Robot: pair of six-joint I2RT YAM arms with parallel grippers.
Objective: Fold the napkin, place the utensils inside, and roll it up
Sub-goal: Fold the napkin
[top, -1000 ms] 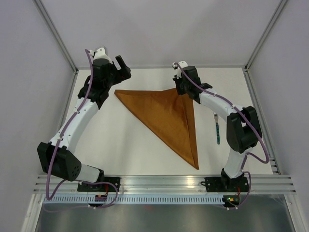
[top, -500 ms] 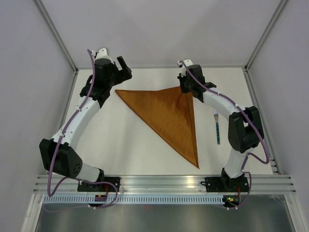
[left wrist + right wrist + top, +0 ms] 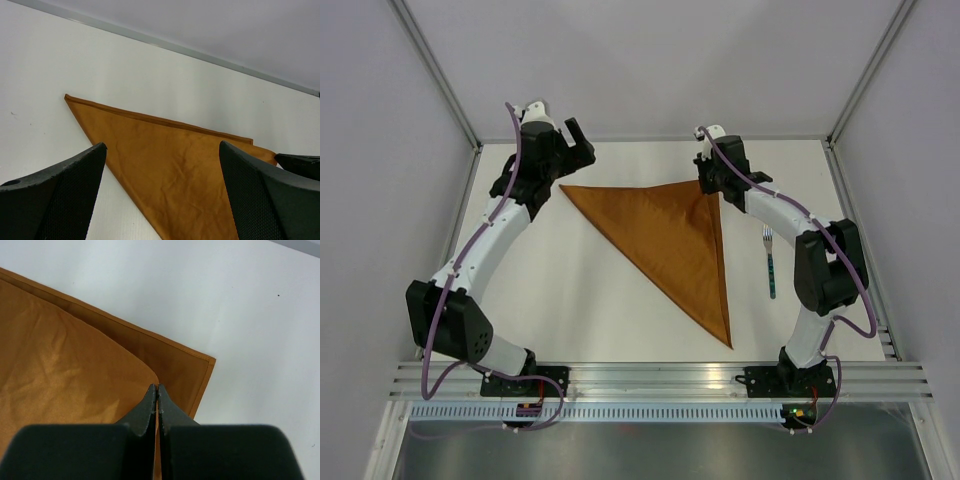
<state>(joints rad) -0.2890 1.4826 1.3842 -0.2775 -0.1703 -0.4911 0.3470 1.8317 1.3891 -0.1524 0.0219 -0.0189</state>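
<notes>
The rust-brown napkin point(image 3: 670, 240) lies folded into a triangle on the white table, with corners at the far left, the far right and near the front edge. My right gripper point(image 3: 710, 184) is shut on the top layer at the far-right corner; in the right wrist view the closed tips point(image 3: 158, 386) pinch the cloth point(image 3: 65, 370) just short of the lower layer's corner. My left gripper point(image 3: 578, 143) hangs open and empty above the far-left corner, and the napkin point(image 3: 170, 160) shows between its fingers point(image 3: 75, 175). The fork point(image 3: 771, 265) lies right of the napkin, tines pointing away.
Grey walls and metal frame rails close in the table at the back, left and right. The arm bases sit on an aluminium rail point(image 3: 650, 378) at the near edge. The fork lies close to the right arm's elbow point(image 3: 825, 265).
My right gripper has carried the napkin's top-layer corner a little to the right. My left gripper has drifted slightly downward, still open.
</notes>
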